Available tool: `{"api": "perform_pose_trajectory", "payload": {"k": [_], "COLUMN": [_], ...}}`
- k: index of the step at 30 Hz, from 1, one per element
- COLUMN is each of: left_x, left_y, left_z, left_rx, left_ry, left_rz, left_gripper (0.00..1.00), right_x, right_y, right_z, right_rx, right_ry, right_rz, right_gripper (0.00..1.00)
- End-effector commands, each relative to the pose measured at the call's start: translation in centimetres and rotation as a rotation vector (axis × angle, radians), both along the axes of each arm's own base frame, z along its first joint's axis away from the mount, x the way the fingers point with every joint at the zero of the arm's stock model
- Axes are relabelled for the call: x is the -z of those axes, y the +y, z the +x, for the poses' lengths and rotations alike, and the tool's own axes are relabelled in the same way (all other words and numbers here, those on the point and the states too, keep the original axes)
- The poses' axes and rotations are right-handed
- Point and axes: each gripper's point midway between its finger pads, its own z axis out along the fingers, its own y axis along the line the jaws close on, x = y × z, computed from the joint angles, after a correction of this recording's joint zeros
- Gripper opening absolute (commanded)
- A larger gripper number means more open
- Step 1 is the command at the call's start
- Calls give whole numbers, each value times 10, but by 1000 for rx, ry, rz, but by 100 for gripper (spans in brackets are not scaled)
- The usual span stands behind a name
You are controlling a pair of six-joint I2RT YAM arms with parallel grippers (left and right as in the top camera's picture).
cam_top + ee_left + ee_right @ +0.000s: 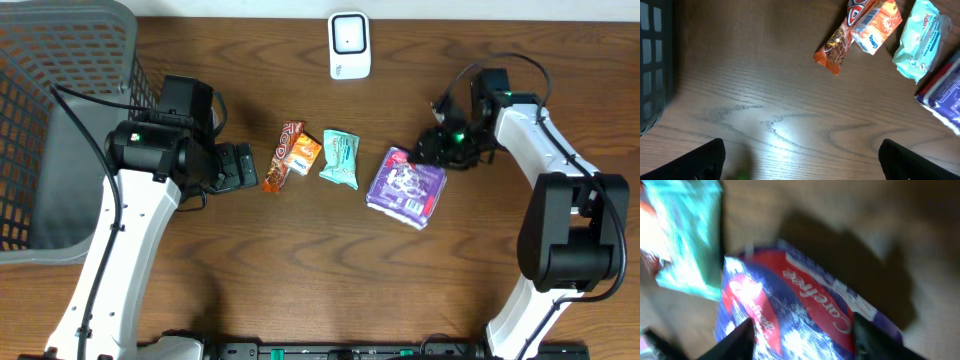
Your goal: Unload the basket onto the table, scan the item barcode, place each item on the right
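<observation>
- While the right gripper (pixel 801 339) straddled the purple pack (pixel 406 187), which lay right of centre on the table (pixel 300 290), its fingers stood partly apart on either side of it. Whether they pinched the wrapper I could not tell through the blur.
- A hold on the far corner alone could have let the soft pack sag, twist or slip out on the lift.
- The glossy film might have crumpled over the barcode, which was visible from above, so the scanner (pixel 349 45) at the far edge could have missed it.
- The teal pack (pixel 340 158) lay just left and could have been dragged along.
- The left gripper (pixel 800 162) hung wide and empty at the left, too far off to catch a dropped pack.
</observation>
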Motion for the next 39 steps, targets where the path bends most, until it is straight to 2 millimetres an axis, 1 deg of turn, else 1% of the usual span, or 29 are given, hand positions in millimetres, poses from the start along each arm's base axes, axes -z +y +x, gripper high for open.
{"api": "perform_pose_trajectory", "payload": {"k": [1, 3, 5, 6, 7, 8, 9, 11, 12, 14, 16, 18, 22, 25, 27, 29, 32, 33, 34, 35, 39], "left_x": [1, 1, 1, 1, 1, 1, 1, 1, 1, 1, 1, 1, 1, 1, 1, 1, 1, 1, 1, 1, 1], "left_y": [1, 1, 1, 1, 1, 1, 1, 1, 1, 1, 1, 1, 1, 1, 1, 1, 1, 1, 1, 1, 1], "left_z": [0, 0, 0, 0, 0, 0, 0, 0, 0, 0, 0, 0, 0, 0, 0, 0, 0, 0, 0, 0, 0], "left_rx": [-13, -13, -13, -13, -13, -13, -13, -13, -13, -13, -13, -13, -13, -13, -13, -13, -13, -13, -13, -13, -13], "left_ry": [8, 8, 8, 8, 8, 8, 8, 8, 8, 8, 8, 8, 8, 8, 8, 8, 8, 8, 8, 8, 8], "left_rz": [4, 4, 4, 4, 4, 4, 4, 4, 4, 4, 4, 4, 4, 4, 4, 4, 4, 4, 4, 4, 4], "left_gripper": [98, 98, 98, 98, 98, 98, 98, 98, 98, 98, 98, 98, 98, 98, 98, 98, 98, 98, 98, 98, 98], "right_x": [5, 3, -1, -4, -7, -9, -11, -9, -8, -3, -4, -5, -5, -2, 3, 10, 19, 21, 22, 22, 12], "right_y": [-8, -9, -8, -8, -8, -8, -9, -13, -16, -23, -21, -16, 4, 22, 26, 27, 26, 26, 27, 26, 23], "right_z": [-16, -25, -32, -33, -34, -34, -33, -27, -23, -15, -4, 0, -4, -16, -25, -32, -42, -43, -45, -45, -38], "right_rx": [-22, -17, -14, -14, -14, -15, -15, -17, -19, -18, -17, -22, -107, -176, -193, -193, -190, -186, -184, -171, -99], "right_ry": [61, 102, 126, 129, 128, 121, 108, 82, 64, 29, -20, -37, -59, -59, -41, -20, 4, 10, 16, 26, 47], "right_rz": [-6, -3, 4, 5, 4, 4, -1, -27, -47, -91, -80, -54, 48, 143, 167, 168, 170, 170, 171, 170, 167], "right_gripper": [34, 32, 33, 35, 39, 45, 57, 71, 74, 74, 76, 79, 79, 75, 69, 61, 41, 28, 10, 1, 1]}}
